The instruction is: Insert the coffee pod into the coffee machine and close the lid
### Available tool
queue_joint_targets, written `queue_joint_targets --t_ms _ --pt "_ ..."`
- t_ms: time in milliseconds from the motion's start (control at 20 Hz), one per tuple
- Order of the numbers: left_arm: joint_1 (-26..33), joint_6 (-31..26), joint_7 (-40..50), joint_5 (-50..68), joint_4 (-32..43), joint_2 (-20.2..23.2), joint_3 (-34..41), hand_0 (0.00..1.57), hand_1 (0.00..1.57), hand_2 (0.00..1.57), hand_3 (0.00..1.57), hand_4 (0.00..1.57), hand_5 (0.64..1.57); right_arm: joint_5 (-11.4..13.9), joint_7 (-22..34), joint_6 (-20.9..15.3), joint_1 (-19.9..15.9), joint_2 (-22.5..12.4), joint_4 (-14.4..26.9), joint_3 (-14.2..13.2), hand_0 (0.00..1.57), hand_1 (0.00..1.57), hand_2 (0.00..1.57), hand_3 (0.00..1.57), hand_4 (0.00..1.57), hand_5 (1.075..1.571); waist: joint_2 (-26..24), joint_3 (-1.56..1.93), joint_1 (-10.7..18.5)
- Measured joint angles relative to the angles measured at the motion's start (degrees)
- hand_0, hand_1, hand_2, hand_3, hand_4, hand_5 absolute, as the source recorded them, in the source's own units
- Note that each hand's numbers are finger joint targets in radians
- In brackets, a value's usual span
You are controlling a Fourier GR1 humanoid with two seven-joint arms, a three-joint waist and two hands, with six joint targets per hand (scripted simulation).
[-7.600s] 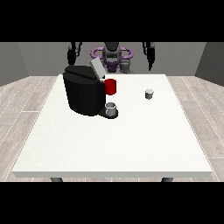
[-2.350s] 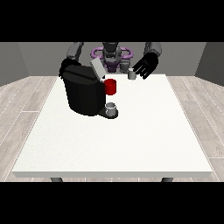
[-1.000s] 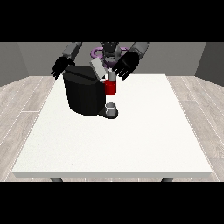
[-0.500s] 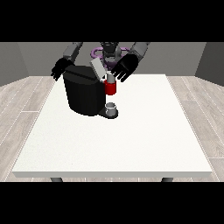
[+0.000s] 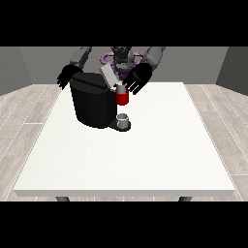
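White table [image 5: 145, 160] bears black coffee machine [image 5: 94, 104] (lid [image 5: 109, 76] raised).

Black coffee machine [image 5: 94, 104] (lid [image 5: 108, 76] raised, tilted) stands upright on table.

You see large white table [image 5: 145, 160] on grey legs, pale wood-plank floor [image 5: 218, 116], plain grey walls [image 5: 29, 63] behind
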Motion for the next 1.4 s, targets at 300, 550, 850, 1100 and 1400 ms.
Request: queue_joint_targets --t_ms 300,550,850,1100,1400 --pt "-0.11 -0.77 0.42 -0.18 0.40 -0.58 0.03 1.21 1.21 1.24 1.12 0.46 1.571 -0.26 0.15 -0.31 -0.42 -0.06 0.24 -0.57 0.00 0.00 0.00 0.00 0.44 1.571 0.01 0.01 0.58" --pt "-0.69 -0.76 0.49 -0.72 0.23 -0.52 -0.09 1.13 1.13 1.17 1.00 0.46 1.571 -0.50 -0.57 -0.12 -0.75 -0.31 1.02 -1.09 0.00 0.00 0.00 0.00 0.37 1.571 0.84 0.00 0.62" --pt "-0.53 -0.57 -1.13 -1.52 0.03 0.32 -0.34 1.05 1.05 1.12 0.95 0.37 1.571 -1.23 -0.11 0.33 -1.04 -1.21 0.47 -2.04 0.00 0.00 0.00 0.00 0.44 1.571 1.17 0.07 0.62" --pt "-0.85 -0.75 -1.21 -2.12 0.01 0.08 -0.63 1.07 1.07 1.12 0.93 0.37 1.571 -1.01 -0.12 -0.38 -1.49 -0.64 0.84 -1.89 0.00 0.00 0.00 0.00 0.46 1.571 0.83 0.03 1.17" --pt "-0.30 -2.23 -3.52 -3.55 -0.34 1.03 -2.08 0.00 0.00 0.00 0.00 0.00 1.571 -1.41 -0.65 0.46 -0.94 -1.45 1.10 -2.38 0.00 0.00 0.00 0.00 0.45 1.571 0.67 0.11 1.54"
